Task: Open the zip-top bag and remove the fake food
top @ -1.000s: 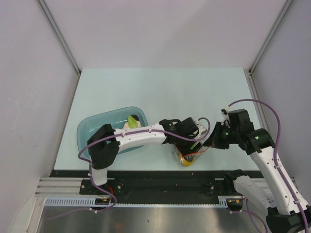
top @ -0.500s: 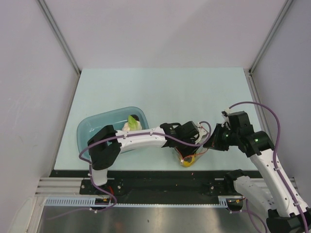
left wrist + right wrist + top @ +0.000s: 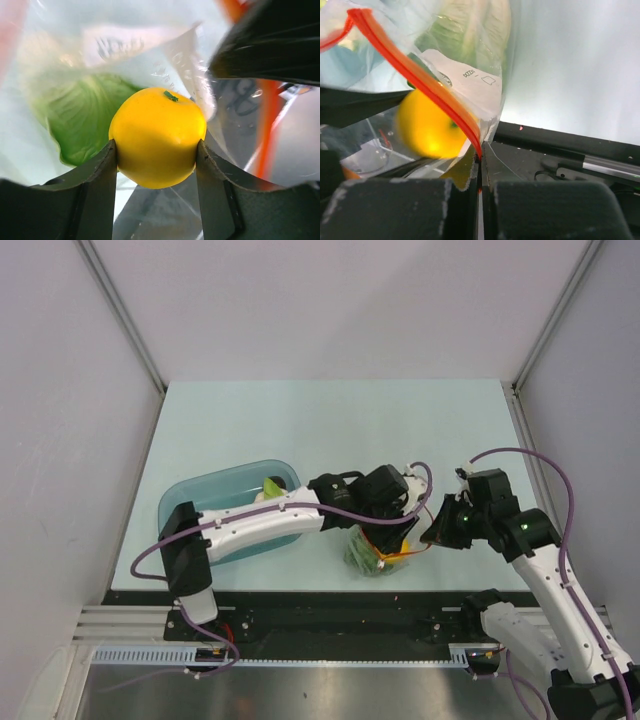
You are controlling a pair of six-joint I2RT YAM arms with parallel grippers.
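The clear zip-top bag [image 3: 372,552] hangs near the table's front edge, its red-orange zip strip [image 3: 420,82] pinched in my shut right gripper [image 3: 480,156], which shows at the right in the top view [image 3: 432,536]. My left gripper [image 3: 156,167] is shut on the round yellow-orange fruit [image 3: 157,137] at the bag's mouth; in the top view it [image 3: 385,525] sits just above the bag. The fruit also shows in the right wrist view [image 3: 430,127]. Green lettuce [image 3: 82,117] lies inside the bag behind the fruit. More fake food, green and white pieces [image 3: 270,490], lies in the teal tray.
The teal plastic tray [image 3: 190,510] stands at the front left, under my left arm. The black front rail [image 3: 330,600] runs just below the bag. Grey walls close in the table on three sides.
My left gripper has risen and moved slightly back with the fruit. The bag's body has shifted a little to the left. The right gripper has held its place on the zip strip.
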